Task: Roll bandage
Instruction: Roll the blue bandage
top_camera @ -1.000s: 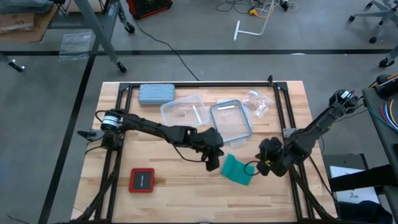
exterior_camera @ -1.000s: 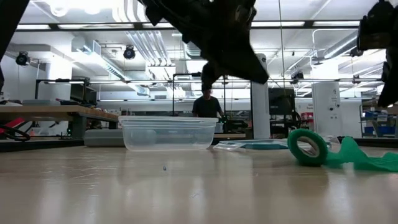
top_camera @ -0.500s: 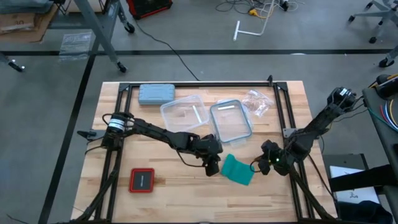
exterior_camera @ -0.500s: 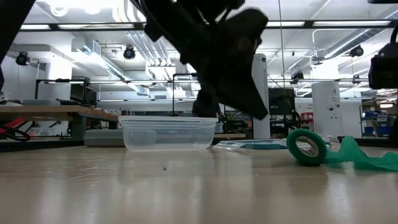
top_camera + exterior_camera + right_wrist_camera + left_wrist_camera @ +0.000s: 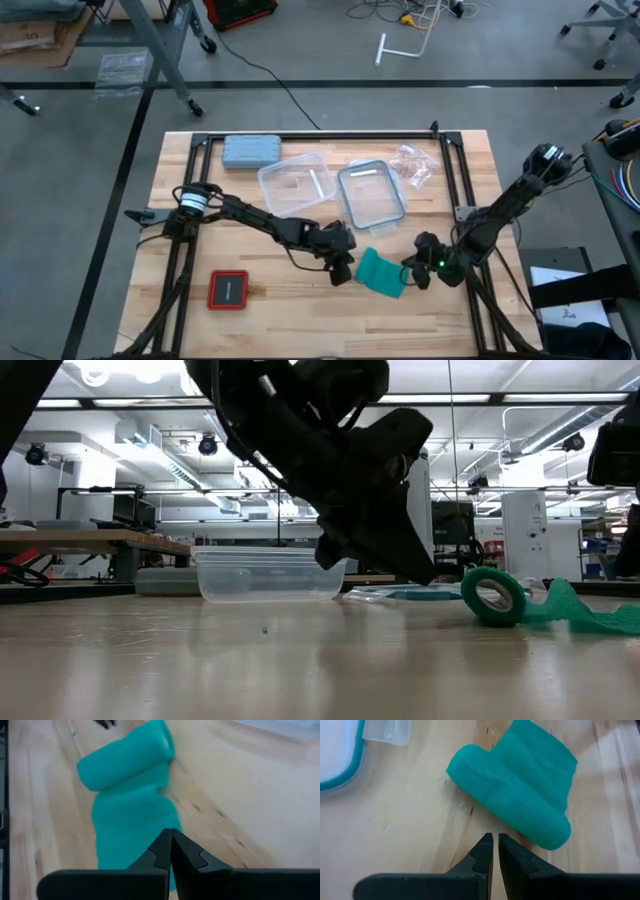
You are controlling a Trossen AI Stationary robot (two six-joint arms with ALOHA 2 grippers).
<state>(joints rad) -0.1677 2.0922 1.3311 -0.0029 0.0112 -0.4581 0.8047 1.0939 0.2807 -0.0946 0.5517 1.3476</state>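
overhead looking straight down, low level across table, wrist views close, all apparently sharing bandage (image 5: 381,272)

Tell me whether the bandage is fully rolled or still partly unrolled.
Partly unrolled. The bandage has a rolled cylinder at one end, and a flat loose tail trails from it across the table.

In the low view the left arm (image 5: 340,480) blocks part of the clear tub (image 5: 265,573) and the room behind. The bandage (image 5: 520,603) runs off that picture's right edge, its loose tail cut short. From above, the crinkled packet (image 5: 412,164) at the table's far right is too small to identify.
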